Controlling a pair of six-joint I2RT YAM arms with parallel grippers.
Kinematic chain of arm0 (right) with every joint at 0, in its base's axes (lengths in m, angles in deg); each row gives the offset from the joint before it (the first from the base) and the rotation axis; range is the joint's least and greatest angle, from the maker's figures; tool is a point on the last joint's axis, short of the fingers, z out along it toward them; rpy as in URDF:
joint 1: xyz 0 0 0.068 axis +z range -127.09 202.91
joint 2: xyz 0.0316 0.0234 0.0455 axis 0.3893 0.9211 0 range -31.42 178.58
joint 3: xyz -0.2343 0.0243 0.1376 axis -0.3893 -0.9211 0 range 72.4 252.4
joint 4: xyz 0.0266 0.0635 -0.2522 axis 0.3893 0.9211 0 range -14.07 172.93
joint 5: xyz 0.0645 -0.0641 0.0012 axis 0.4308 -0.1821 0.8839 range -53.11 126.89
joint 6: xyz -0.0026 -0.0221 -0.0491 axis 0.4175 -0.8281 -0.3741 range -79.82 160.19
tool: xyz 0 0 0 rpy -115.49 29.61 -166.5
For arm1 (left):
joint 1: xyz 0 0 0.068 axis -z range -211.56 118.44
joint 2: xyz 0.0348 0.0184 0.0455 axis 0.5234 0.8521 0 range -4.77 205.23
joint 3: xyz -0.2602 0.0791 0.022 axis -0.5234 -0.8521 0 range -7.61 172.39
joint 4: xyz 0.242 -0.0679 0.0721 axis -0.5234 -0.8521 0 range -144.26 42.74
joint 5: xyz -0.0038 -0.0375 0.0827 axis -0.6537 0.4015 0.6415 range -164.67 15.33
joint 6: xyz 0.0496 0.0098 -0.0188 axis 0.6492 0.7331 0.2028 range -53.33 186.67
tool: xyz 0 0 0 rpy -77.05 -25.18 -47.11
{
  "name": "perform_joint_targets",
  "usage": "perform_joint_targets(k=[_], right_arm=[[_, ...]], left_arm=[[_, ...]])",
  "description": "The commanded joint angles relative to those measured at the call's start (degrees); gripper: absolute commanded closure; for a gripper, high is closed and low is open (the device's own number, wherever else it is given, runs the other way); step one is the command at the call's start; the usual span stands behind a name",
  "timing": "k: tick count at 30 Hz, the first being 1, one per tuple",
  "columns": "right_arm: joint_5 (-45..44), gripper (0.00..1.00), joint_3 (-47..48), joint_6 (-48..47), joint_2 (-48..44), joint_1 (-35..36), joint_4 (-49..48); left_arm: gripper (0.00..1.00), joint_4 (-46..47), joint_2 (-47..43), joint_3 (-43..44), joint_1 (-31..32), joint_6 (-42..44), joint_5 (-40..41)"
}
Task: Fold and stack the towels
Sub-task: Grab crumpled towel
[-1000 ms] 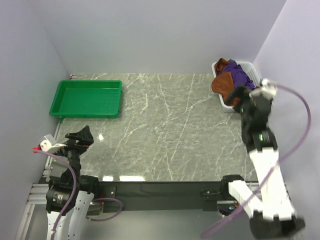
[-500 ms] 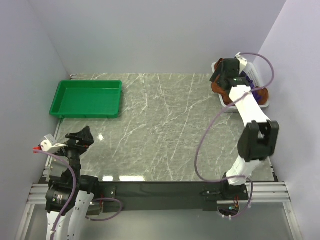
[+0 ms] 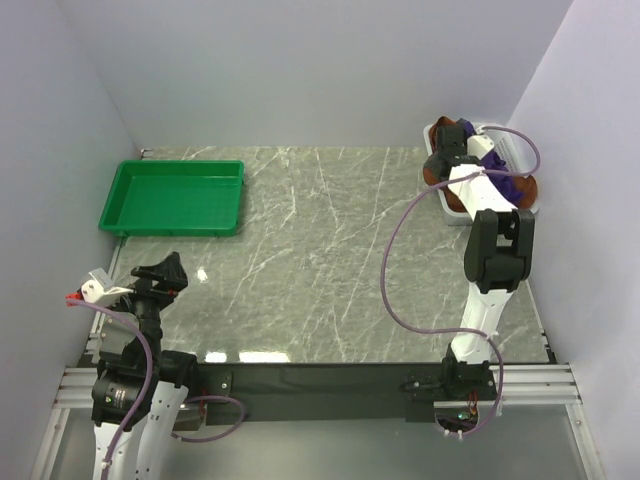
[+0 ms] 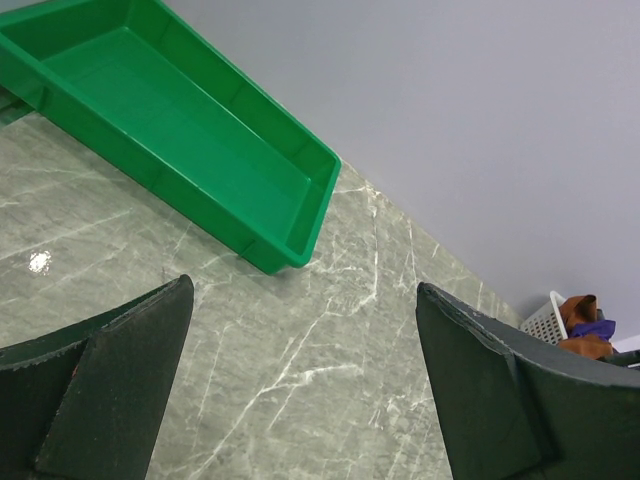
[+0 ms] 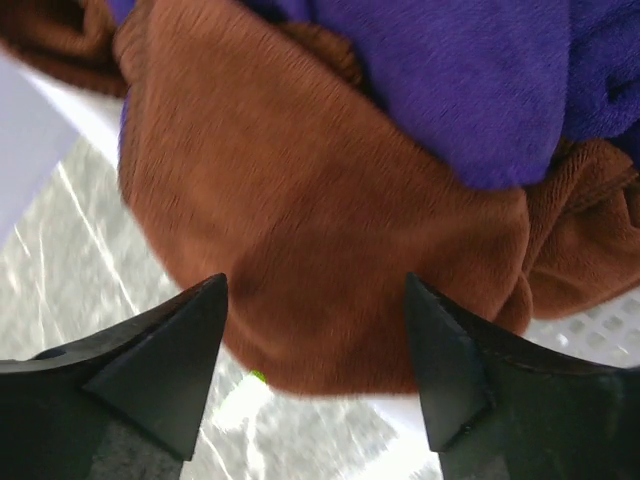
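The right arm [image 3: 495, 250] has swung from the side of the table [image 3: 320, 250] out to the white basket [image 3: 433, 128] in the far right corner. The right gripper [image 5: 315, 290] now sits low over the towels [image 3: 522, 186] piled in it. Its jaws have started to come in but are apart, with a bulge of the brown towel [image 5: 300, 200] just in front of them and nothing held yet. This looks like the first grab, since no towel is out or folded. The purple towel [image 5: 470, 90] lies on top of the brown one, so it may get dragged out too. The left gripper [image 4: 305, 290] has not moved and hangs at the front left, jaws wide, holding nothing. The green tray [image 3: 175, 165] sits well apart at the back left.
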Motion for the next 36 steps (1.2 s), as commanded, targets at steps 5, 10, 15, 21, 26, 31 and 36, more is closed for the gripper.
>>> perform_joint_targets(k=[5,10,15,21,26,31,36], right_arm=[[-0.9,0.45,-1.3,4.8,-0.8,-2.4,-8.3],[0.9,0.62,-1.3,4.1,-0.2,-3.1,-9.0],[2.4,0.57,-1.1,4.3,1.3,-3.6,-8.0],[2.9,0.92,-1.1,3.3,1.6,-3.5,-8.4],[3.1,1.00,0.0,0.7,-0.7,-3.6,-7.3],[3.6,1.00,3.2,-3.8,-6.6,-3.5,-4.5],[5.8,1.00,10.9,-9.8,-12.4,-3.5,-3.9]], left_arm=[[0.01,1.6,-3.9,1.5,-0.7,0.9,-1.4],[0.01,1.6,-3.8,1.5,-0.9,0.9,-1.7],[0.01,1.7,-3.7,1.5,-1.0,1.0,-1.8],[0.01,1.6,-3.5,1.6,-1.1,1.1,-1.9],[0.01,1.8,-3.5,1.5,-1.3,1.1,-2.1],[0.01,1.9,-3.5,1.4,-1.5,1.2,-2.1],[0.01,1.8,-3.9,1.5,-1.6,1.1,-1.9]])
